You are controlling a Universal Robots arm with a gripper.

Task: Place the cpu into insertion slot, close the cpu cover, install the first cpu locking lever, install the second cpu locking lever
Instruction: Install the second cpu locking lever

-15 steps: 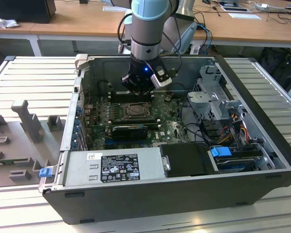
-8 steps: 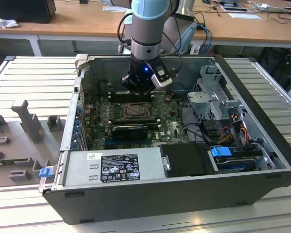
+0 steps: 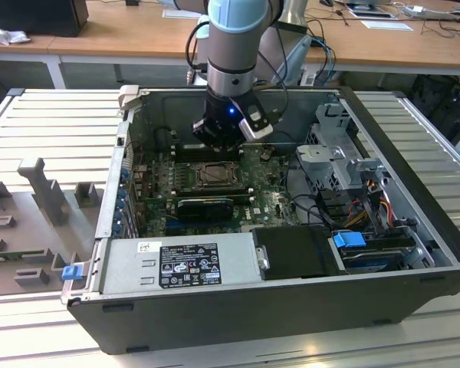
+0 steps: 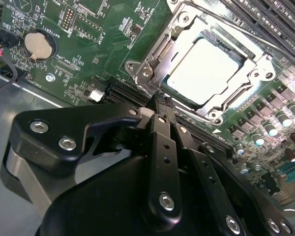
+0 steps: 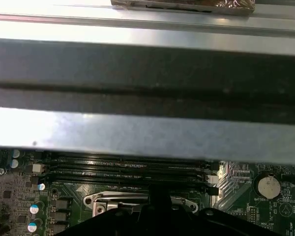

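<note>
Landmark: the insertion slot [image 3: 212, 175], the square metal socket in the middle of the green motherboard [image 3: 272, 201] inside the open computer case [image 3: 414, 192].
Cpu: the cpu [image 4: 206, 69] lies flat inside the insertion slot, its pale top showing through a square window.
Cpu cover: the cpu cover [image 4: 179, 24] lies down over the insertion slot, its frame around the cpu; so placing and closing look done.
Locking levers: a thin metal lever [image 4: 155, 51] runs along one edge of the insertion slot, on the side toward the gripper; whether it is hooked down I cannot tell. I cannot make out a second lever with confidence, so I judge the lever steps still open.
Gripper: the gripper [image 4: 162, 101] has its fingers pressed together with no gap and nothing between them; the tip sits just beside the corner of the insertion slot, at that lever's edge. Whether it touches the metal I cannot tell.
Arm pose: in the exterior view the arm comes down near upright into the case, with the gripper [image 3: 218, 142] just above the far edge of the insertion slot, by the long black memory slots [image 5: 128, 169].
</note>
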